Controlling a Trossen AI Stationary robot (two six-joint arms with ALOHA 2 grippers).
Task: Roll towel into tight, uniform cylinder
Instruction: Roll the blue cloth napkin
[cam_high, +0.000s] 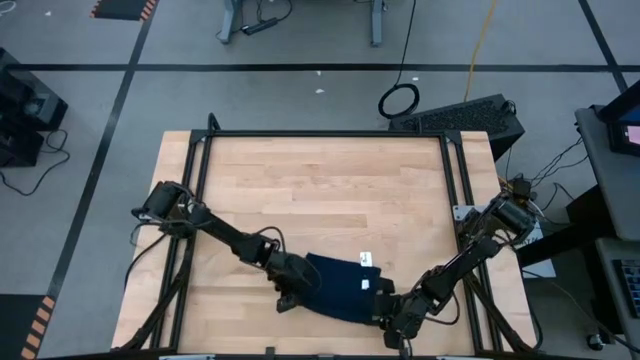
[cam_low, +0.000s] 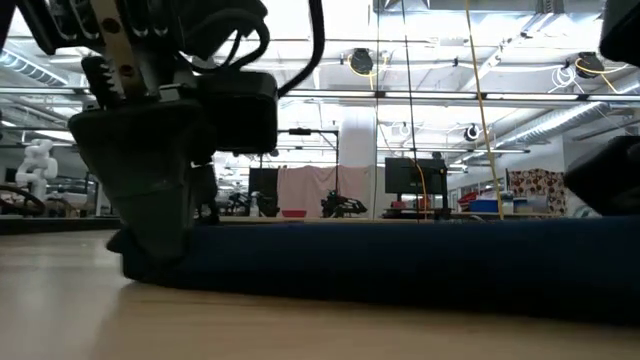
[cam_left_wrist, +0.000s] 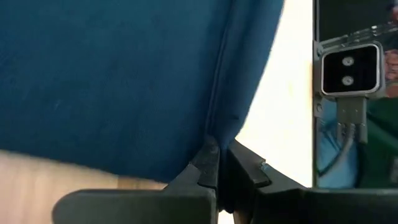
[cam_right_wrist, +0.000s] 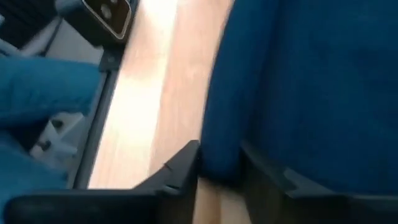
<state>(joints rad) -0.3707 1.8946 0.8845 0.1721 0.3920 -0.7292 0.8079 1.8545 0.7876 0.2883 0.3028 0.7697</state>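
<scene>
The dark navy towel (cam_high: 340, 287) lies flat on the wooden table near its near edge, with a small white tag (cam_high: 364, 258) at its far edge. My left gripper (cam_high: 290, 293) is down at the towel's near left corner and shut on it; it also shows in the left wrist view (cam_left_wrist: 222, 152). My right gripper (cam_high: 386, 314) is down at the towel's near right corner and partly open around it; it also shows in the right wrist view (cam_right_wrist: 221, 163). In the low view the towel (cam_low: 400, 265) is a low dark band on the table beside my left gripper (cam_low: 150, 250). My left gripper pinches a raised ridge of the towel's cloth (cam_left_wrist: 219, 127) between its two fingers, close to the towel's side edge at the near left corner. The fingers come low along the table. The rest of the towel lies on the table. My right gripper has a thick bunched edge of the towel (cam_right_wrist: 219, 140) between its two parted fingers at the near right corner. The fingers come low, almost level with the table. One layer or several, I cannot tell. The towel beyond lies on the table.
The table's near edge (cam_high: 320, 352) is close behind both grippers. Bare wood (cam_high: 320, 190) stretches toward the far edge. Black frame rails (cam_high: 458, 180) run along the table's sides and far edge.
</scene>
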